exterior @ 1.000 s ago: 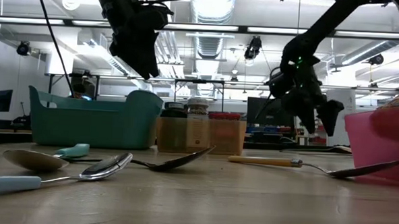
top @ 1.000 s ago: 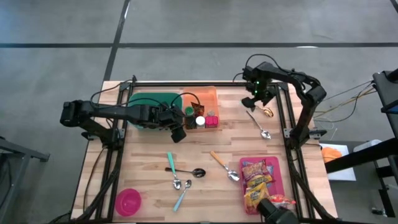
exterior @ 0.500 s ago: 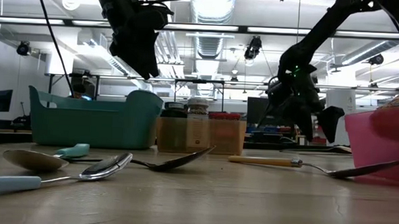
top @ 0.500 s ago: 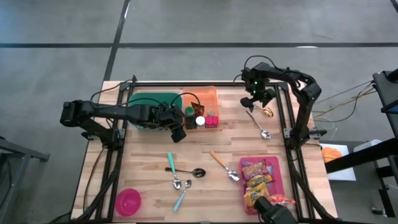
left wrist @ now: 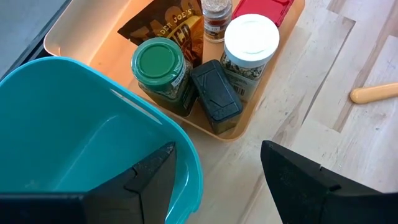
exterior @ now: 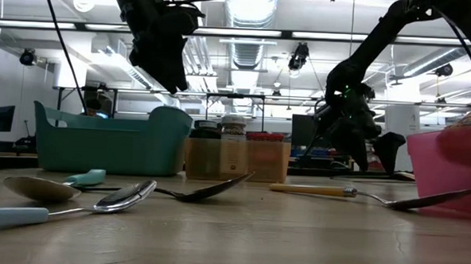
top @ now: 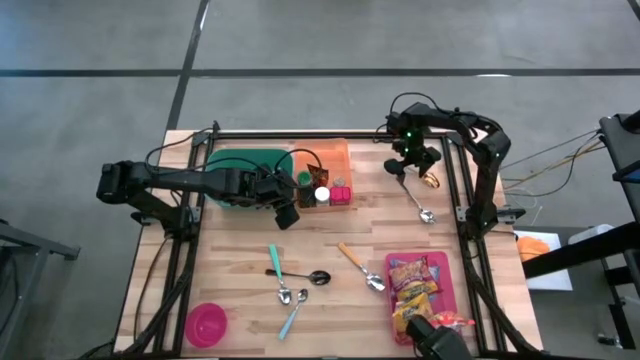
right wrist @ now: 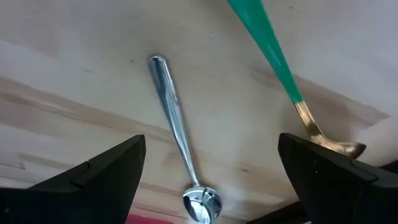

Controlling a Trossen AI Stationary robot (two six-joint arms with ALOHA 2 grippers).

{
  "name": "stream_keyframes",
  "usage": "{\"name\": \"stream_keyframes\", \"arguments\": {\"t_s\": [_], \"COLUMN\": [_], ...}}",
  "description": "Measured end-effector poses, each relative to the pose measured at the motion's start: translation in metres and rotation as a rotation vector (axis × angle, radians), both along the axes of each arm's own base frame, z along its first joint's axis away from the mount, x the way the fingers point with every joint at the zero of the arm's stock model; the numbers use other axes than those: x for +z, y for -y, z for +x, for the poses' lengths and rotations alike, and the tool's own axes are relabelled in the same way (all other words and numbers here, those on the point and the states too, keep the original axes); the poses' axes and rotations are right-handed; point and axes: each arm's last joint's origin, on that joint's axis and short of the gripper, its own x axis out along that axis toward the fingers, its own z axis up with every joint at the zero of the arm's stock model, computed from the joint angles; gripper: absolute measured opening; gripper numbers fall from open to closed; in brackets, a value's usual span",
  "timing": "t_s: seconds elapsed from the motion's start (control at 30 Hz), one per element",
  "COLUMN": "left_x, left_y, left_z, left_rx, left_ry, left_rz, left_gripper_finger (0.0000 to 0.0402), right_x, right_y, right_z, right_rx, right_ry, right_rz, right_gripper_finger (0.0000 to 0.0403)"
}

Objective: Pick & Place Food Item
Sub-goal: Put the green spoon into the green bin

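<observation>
- High view first: the food packets point(top: 413, 288) lie piled in the pink tray point(top: 448, 278) at the table's near right; neither arm is touching them.
- Right gripper point(top: 408, 166) hangs over the far right of the table, well apart from the tray, fingers spread wide and holding nothing.
- Straight below it lies a plain steel spoon point(right wrist: 179, 138), with a green-handled spoon point(right wrist: 281, 71) beside it, its bowl a brassy colour.
- Low view has that gripper point(exterior: 361, 145) hovering close above the tabletop, beyond the long spoon with the wooden handle point(exterior: 360, 195).
- Left gripper point(top: 284, 213) sits out over the wood, just beside the teal bin point(top: 230, 167) and the orange tray point(top: 337, 152), fingers apart and empty.
- Its wrist view looks down on the orange tray's jars: a green-lidded jar point(left wrist: 158, 65), a white-lidded jar point(left wrist: 250, 42) and a dark tin point(left wrist: 215, 96), packed touching one another.
- More spoons point(top: 292, 282) lie scattered mid-table, and a pink bowl point(top: 206, 324) stands at the near left corner.
</observation>
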Motion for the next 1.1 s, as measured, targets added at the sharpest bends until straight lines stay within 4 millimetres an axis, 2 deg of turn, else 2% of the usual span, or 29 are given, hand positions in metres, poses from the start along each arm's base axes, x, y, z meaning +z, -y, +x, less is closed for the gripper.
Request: {"name": "stream_keyframes", "arguments": {"t_s": [0.13,0.3,0.63,1.1], "left_x": [0.000,0.000,0.000,0.000], "left_y": [0.000,0.000,0.001,0.001], "left_z": [0.000,0.000,0.000,0.000], "left_rx": [0.000,0.000,-0.009,0.001], "left_ry": [0.000,0.000,0.001,0.008], "left_rz": [0.000,0.000,-0.017,-0.040], "left_gripper_finger": [0.0236,0.0236,0.0236,0.0236], "right_x": [0.012,0.021,0.015,0.003], "right_y": [0.000,0.008,0.011,0.005], "right_z": [-0.003,-0.018,-0.030,-0.032], "right_rx": [-0.038,-0.128,-0.188,-0.231], "right_ry": [-0.015,-0.060,-0.064,-0.041], "right_rz": [-0.056,-0.108,-0.072,-0.042], "right_gripper_finger": [0.0363,0.0363,0.0363,0.0363]}}
